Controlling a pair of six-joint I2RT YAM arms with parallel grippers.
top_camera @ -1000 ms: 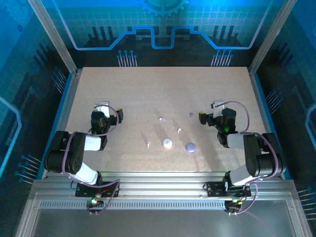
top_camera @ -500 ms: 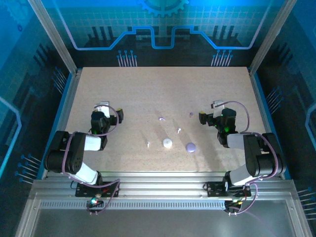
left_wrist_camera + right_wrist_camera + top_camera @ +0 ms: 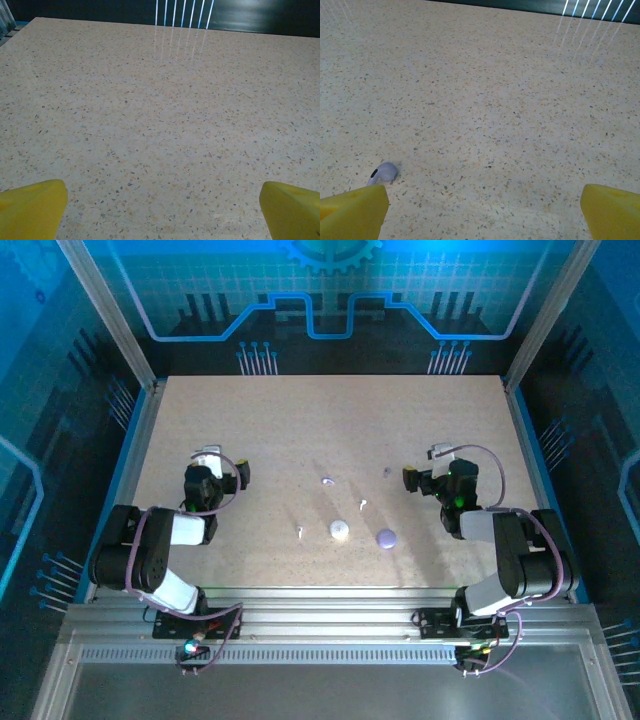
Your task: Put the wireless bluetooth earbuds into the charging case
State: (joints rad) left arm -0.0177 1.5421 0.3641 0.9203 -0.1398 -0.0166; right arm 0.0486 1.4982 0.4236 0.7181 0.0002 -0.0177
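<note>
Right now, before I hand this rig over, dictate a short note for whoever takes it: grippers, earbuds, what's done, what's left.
Left gripper: open, empty, over bare table.
Right gripper: open, empty; one purple earbud lies on the table beside its left fingertip.
Mid-table: other purple earbud, far white earbud, near white earbud, white puck, purple puck, all apart.
Done: no earbud picked up or inserted.
Left: all four earbuds into the pucks, likely their cases.

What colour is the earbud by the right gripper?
Pale purple; the earbud shows best in the right wrist view.
</note>
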